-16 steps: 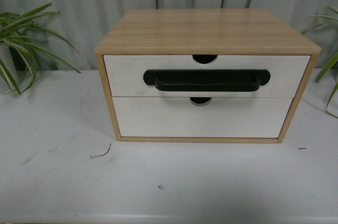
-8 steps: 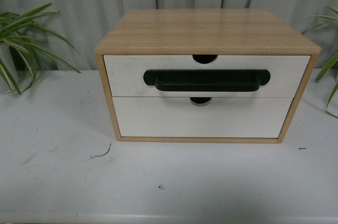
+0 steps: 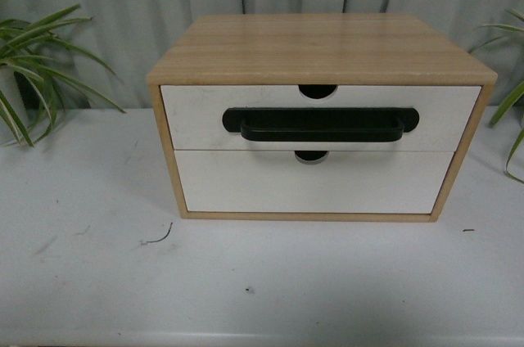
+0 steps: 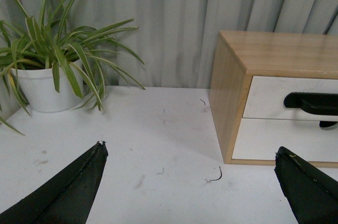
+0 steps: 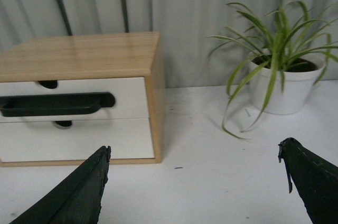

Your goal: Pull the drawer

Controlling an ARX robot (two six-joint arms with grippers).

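The drawer (image 3: 196, 114) is the upper one of a light wood cabinet (image 3: 319, 48). Its white front carries a long black bar handle (image 3: 319, 124) and has a half-round notch (image 3: 317, 91) in the top edge. The front sits level with the cabinet's face. Neither gripper shows in the front view. My left gripper (image 4: 190, 148) is open over the white table, with the drawer (image 4: 269, 97) off to one side, well apart. My right gripper (image 5: 195, 146) is also open and holds nothing; the handle (image 5: 53, 103) lies beyond it, untouched.
Below is a plain white drawer front (image 3: 311, 187) without a handle. Potted plants stand on both sides of the cabinet: one pot (image 4: 45, 86) on the left, one pot (image 5: 282, 84) on the right. The white table (image 3: 90, 265) stretches before the cabinet.
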